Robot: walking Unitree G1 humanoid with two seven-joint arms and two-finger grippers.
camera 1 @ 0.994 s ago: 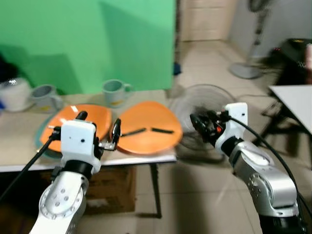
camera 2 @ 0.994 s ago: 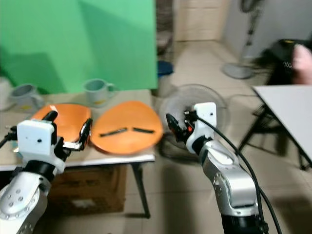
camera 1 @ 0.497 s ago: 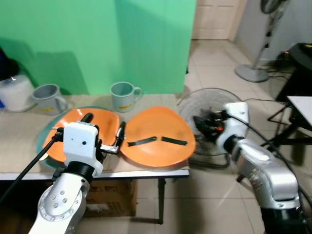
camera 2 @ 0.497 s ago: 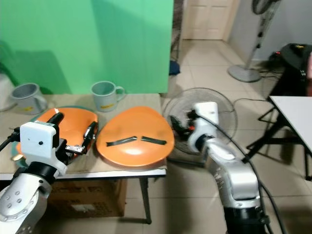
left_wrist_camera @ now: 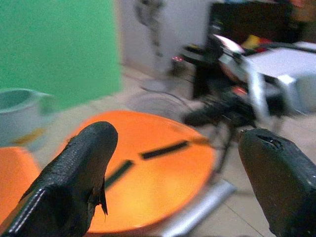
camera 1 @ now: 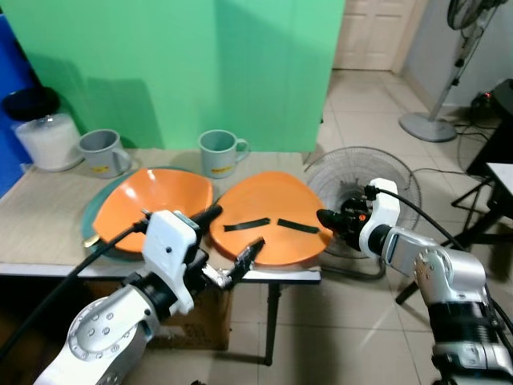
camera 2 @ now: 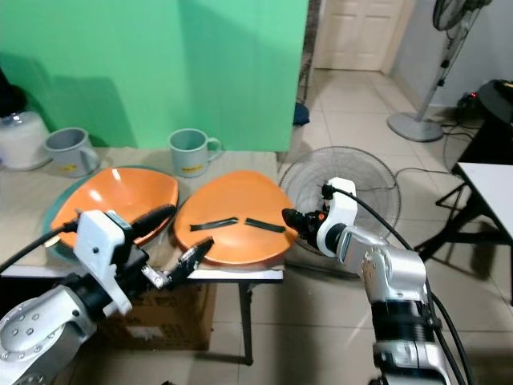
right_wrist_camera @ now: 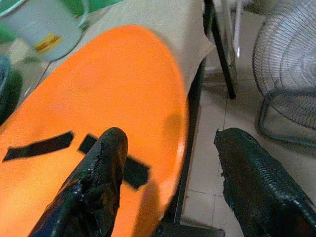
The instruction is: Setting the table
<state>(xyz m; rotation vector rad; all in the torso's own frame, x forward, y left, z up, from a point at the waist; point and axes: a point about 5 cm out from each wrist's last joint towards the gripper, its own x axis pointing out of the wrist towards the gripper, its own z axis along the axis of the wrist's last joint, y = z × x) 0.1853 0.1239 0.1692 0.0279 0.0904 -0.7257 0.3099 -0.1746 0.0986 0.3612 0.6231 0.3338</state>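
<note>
Flanking orange plate [camera 1: 272, 228]: both grippers' fingers [right_wrist_camera: 98, 182] spread, grasping nothing, plate between.

The head views are evenly and brightly lit by soft indoor light, with no hard glare. Both are fairly sharp, with only slight softness toward the edges. The green backdrop [camera 1: 200, 64] carries a dim, diffuse shadow on its left part, above the grey mugs. Under the table [camera 1: 48, 233] the space falls into deep shade. The tiled floor [camera 2: 353, 104] gives a mild sheen near the doorway. The left wrist view is heavily blurred: the background smears, but the near black fingers [left_wrist_camera: 74, 182] are fairly sharp. The right wrist view is clearer, though the mug at its edge is smeared; the fingers [right_wrist_camera: 98, 182] look fairly sharp.
</note>
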